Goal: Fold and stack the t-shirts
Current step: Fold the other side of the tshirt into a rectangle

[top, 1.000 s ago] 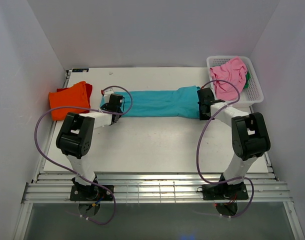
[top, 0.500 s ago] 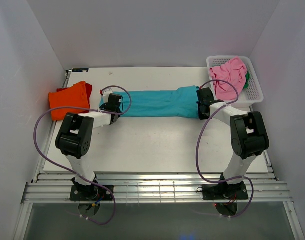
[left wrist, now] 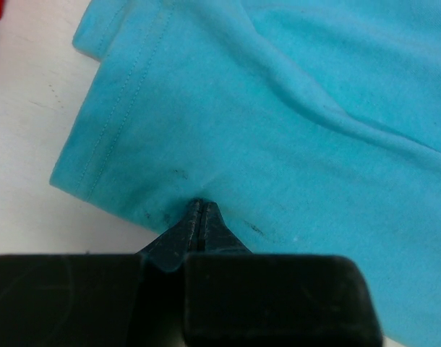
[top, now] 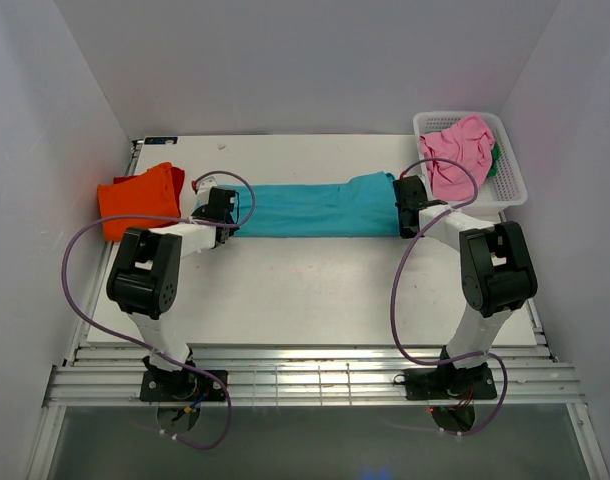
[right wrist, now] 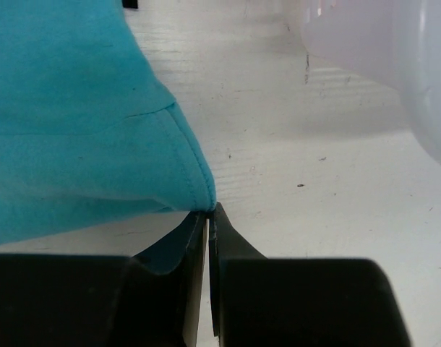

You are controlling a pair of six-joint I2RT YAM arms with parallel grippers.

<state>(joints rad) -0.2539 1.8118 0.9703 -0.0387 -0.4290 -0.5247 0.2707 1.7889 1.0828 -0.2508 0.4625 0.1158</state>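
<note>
Since each end of the cloth is pinched by a gripper, the step in hand looks like pulling it straight and flat on the table. It should go well only if both arms stay low, keep the band lightly taut, and draw the ends squarely apart so the cloth lies flat.

From the top external camera, the soft teal t-shirt [top: 310, 208] lies as a long narrow band across the far half of the flat white table [top: 305, 290]. The left gripper [top: 228, 212] sits at its left end and the right gripper [top: 405, 208] at its right end. A folded bright orange t-shirt [top: 140, 198] rests at the table's left edge, near the band but apart from it. A crumpled pink t-shirt [top: 455, 150], with a bit of green cloth [top: 496, 160] beside it, fills the white lattice plastic basket [top: 510, 185] at the far right corner.

In the left wrist view, the left gripper [left wrist: 199, 210] has its jaws pressed together. A small pucker of the teal t-shirt [left wrist: 278, 108] is drawn into the tips just inside the hem, so it has a modest bite of cloth.

In the right wrist view, the right gripper [right wrist: 208, 217] is closed to a thin slit on the very corner of the teal t-shirt [right wrist: 61, 130], over bare table [right wrist: 314, 181]. That hold looks slight, so a slow pull seems wise.
</note>
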